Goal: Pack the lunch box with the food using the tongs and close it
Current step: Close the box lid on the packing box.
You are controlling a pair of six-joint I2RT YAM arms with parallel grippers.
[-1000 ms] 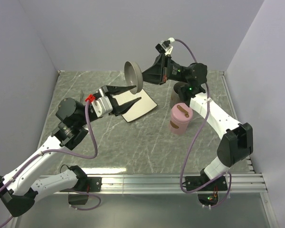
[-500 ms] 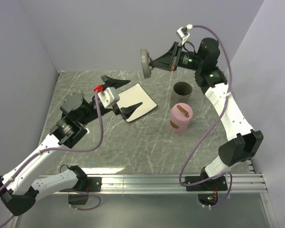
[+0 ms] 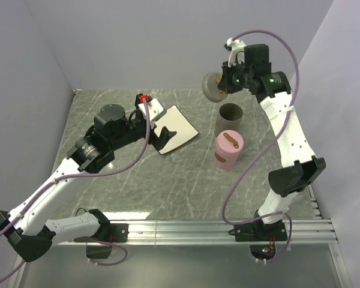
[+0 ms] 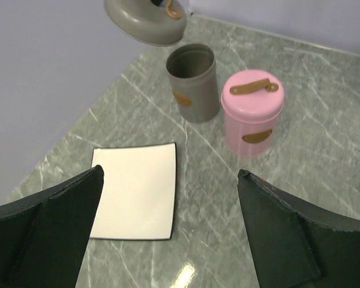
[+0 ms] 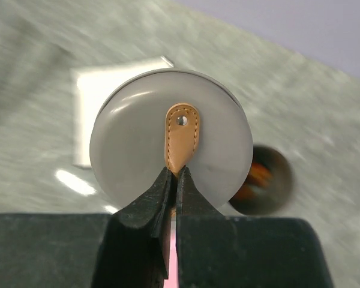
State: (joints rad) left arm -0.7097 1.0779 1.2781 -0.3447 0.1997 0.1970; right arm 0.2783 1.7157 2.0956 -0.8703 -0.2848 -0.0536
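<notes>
One grey lid (image 4: 145,24) cropped, food (image 5: 257,175) blurred

**Left arm** (image 3: 45,195): white shell links, round black joint housings, black foot clamp.
**Right arm** (image 3: 288,135): same build, with a small green light (image 3: 237,76) near the wrist.
**Cable** (image 3: 264,31): mauve-grey, one looped loosely along each arm. There is a red connector (image 3: 144,98) at the left wrist.
**Left claw** (image 4: 170,173): two broad, matt-black wedge fingers.
**Right claw** (image 5: 175,180): black block body, two black fingers tapering to thin tips.
</notes>
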